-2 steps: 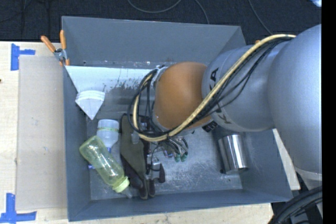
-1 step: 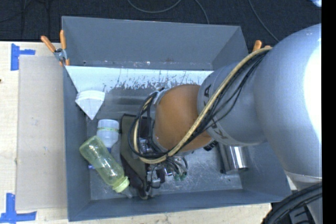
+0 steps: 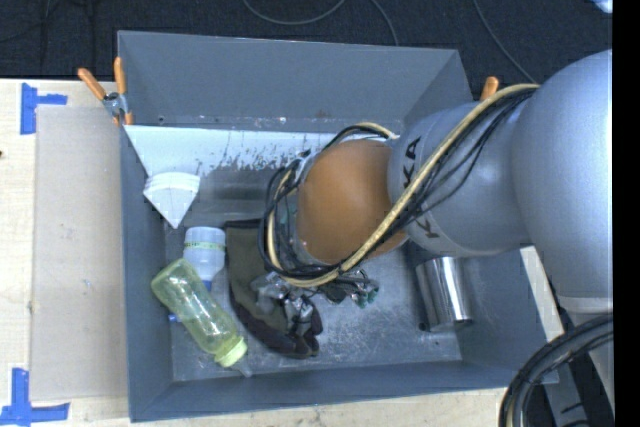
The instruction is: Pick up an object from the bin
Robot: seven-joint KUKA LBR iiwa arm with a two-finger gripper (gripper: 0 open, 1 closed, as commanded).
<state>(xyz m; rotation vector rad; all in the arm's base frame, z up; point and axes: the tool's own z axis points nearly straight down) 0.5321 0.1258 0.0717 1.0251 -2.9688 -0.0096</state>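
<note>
Orange-capped wrist (image 3: 345,200) over bin (image 3: 300,95); pincer (image 3: 292,308) (grip unreadable) above dark cloth (image 3: 245,265).

Grey metal bin (image 3: 290,50), matt, floor scuffed and speckled. Clear plastic bottle (image 3: 198,311), glossy. Shiny metal cup (image 3: 443,290), polished, reflective. Dark cloth (image 3: 250,275), matt, crumpled. White paper cone (image 3: 173,195), matt. Orange wrist cover (image 3: 340,200), smooth, slight sheen.

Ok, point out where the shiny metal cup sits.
In the camera view, the metal cup is at the bin's lower right, right of the gripper.
</note>
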